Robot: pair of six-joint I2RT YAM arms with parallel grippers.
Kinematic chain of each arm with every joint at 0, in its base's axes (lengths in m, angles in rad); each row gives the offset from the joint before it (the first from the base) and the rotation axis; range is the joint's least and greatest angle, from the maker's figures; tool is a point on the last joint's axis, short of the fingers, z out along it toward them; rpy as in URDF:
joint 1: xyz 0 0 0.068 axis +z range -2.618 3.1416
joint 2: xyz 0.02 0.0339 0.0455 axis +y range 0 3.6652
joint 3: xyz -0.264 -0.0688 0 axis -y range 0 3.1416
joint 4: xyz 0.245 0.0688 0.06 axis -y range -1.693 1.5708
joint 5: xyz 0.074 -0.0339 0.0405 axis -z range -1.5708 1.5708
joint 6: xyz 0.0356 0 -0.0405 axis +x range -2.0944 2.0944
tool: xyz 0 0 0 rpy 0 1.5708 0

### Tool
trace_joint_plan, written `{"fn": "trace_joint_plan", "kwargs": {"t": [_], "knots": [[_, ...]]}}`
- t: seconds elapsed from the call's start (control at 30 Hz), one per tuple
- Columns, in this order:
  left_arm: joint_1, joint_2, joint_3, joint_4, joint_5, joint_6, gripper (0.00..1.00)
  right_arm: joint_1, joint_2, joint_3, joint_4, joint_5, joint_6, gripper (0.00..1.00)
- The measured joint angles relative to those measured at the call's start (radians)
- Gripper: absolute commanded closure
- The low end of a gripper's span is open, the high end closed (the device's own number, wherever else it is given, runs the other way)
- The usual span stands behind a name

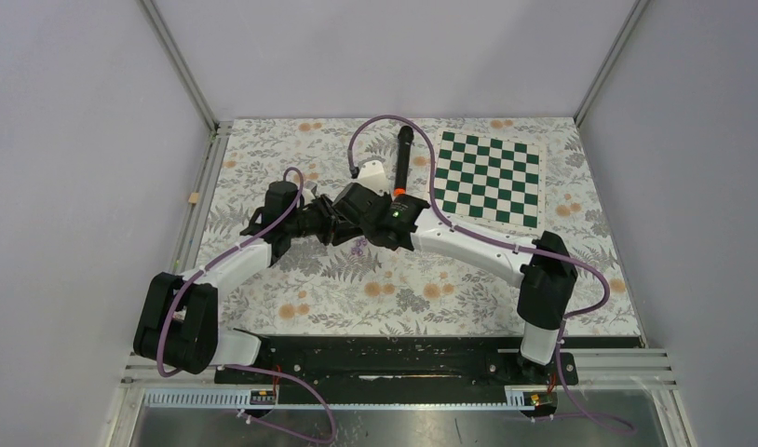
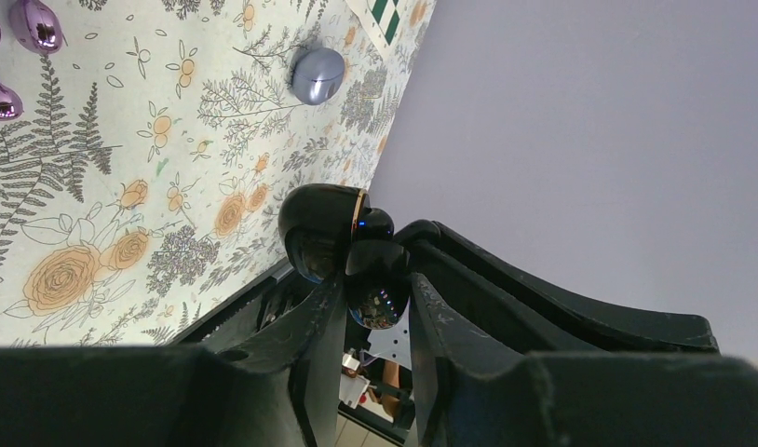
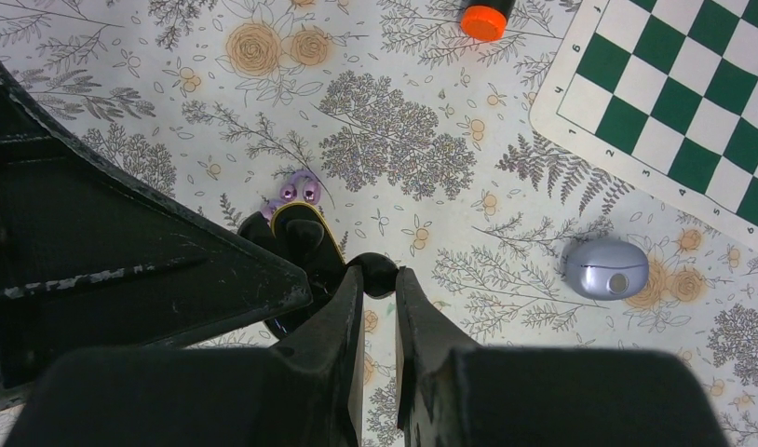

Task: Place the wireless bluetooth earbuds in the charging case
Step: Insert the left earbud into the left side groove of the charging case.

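My left gripper (image 2: 375, 279) is shut on a glossy black charging case (image 2: 324, 233), held open above the table; its gold rim shows in the right wrist view (image 3: 305, 228). My right gripper (image 3: 380, 279) is shut on a tiny black earbud (image 3: 375, 273) right beside the case's opening. The two grippers meet at the table's middle, left gripper (image 1: 336, 222) and right gripper (image 1: 364, 223). Two pale purple earbuds (image 3: 297, 191) lie on the cloth below the case, and also show in the left wrist view (image 2: 35, 23).
A closed lavender-grey case (image 3: 605, 268) lies on the floral cloth to the right. A long black microphone (image 1: 403, 158) with an orange end (image 3: 484, 19) lies behind the grippers. A green-and-white chessboard (image 1: 492, 177) covers the far right.
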Motion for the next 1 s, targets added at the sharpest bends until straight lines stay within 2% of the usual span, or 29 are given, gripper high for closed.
{"fn": "trace_joint_plan", "kwargs": {"t": [1.0], "knots": [[0.0,0.0,0.0,-0.011,-0.002,-0.008,1.0,0.017,0.032,0.009,-0.002,-0.008,-0.004,1.0]]}}
